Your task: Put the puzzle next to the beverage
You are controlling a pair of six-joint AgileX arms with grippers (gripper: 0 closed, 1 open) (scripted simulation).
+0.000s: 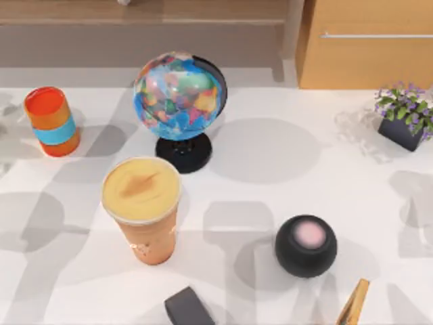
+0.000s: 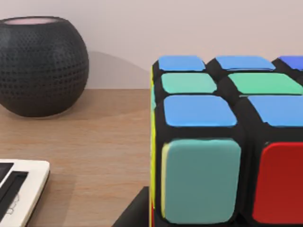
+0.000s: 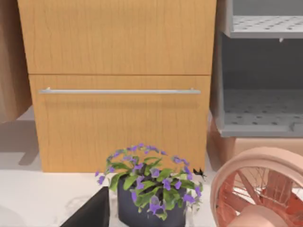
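- White bench point(image 1: 270, 169) before a wooden cabinet point(image 1: 369, 47), with an AgileX pair at work in simulation.
- Nearest, in the left wrist view, the puzzle point(image 2: 222, 142) looms close on a wood-toned surface, cut off at two sides. How that wood sits relative to the white top is hard to make out.
- A dark block at the bench's near edge looks to be the left gripper point(image 1: 188, 308). Whether it grips the puzzle cannot be told.
- As a judgement, the cube is light, rigid and smooth-faced, so it is best pinched on two opposite flat faces.
- The beverage point(image 1: 142, 210) stands upright towards the near-left, top-heavy and easily tipped.
- A black speaker point(image 1: 306, 245) sits well apart from it, towards the near-right.
- Farther back stand a globe point(image 1: 179, 98) and an orange can point(image 1: 52, 120).
- The right arm idles facing the potted plant point(image 3: 149, 189) at the far-right edge. The right gripper's state cannot be told.
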